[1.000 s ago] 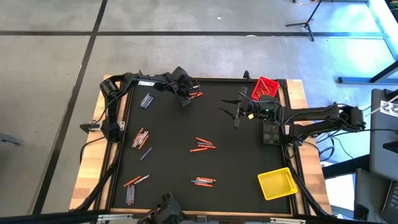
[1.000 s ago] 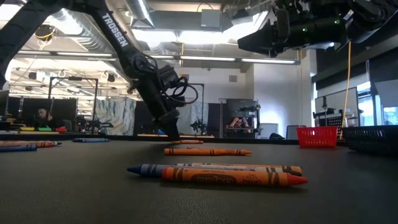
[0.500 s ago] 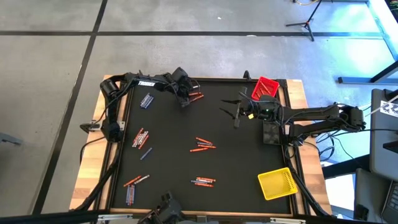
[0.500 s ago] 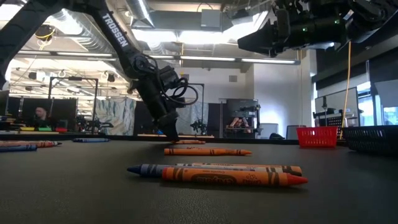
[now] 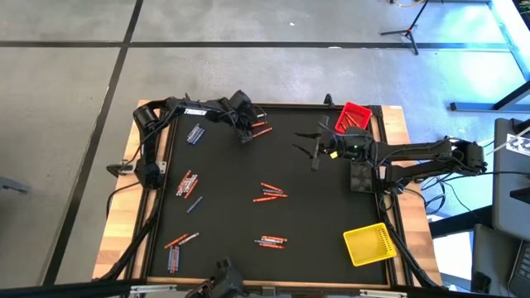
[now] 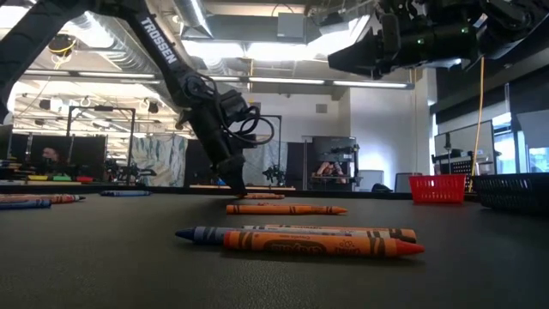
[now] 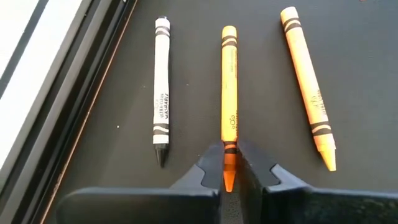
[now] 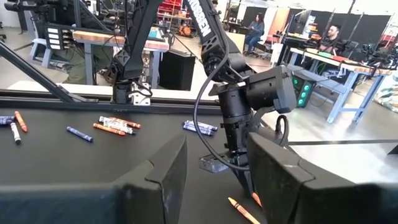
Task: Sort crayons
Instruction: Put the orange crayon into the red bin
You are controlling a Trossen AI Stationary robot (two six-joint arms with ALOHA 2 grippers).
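High view: the left hand (image 5: 246,132) is seen at the far edge of the black bench (image 5: 224,199), beside a small cluster of orange crayons (image 5: 260,127); the right hand (image 5: 313,149) hangs apart, near the red bin (image 5: 354,114).

Low view: the left hand (image 6: 235,178) is lowered to the mat behind an orange crayon (image 6: 286,209).

Left wrist view: the tip of the middle orange crayon (image 7: 229,106) is pinched between the closed fingers (image 7: 210,167), with a white crayon (image 7: 161,87) lying beside it.

Right wrist view: the right hand's fingers (image 8: 168,171) are held well apart, empty.
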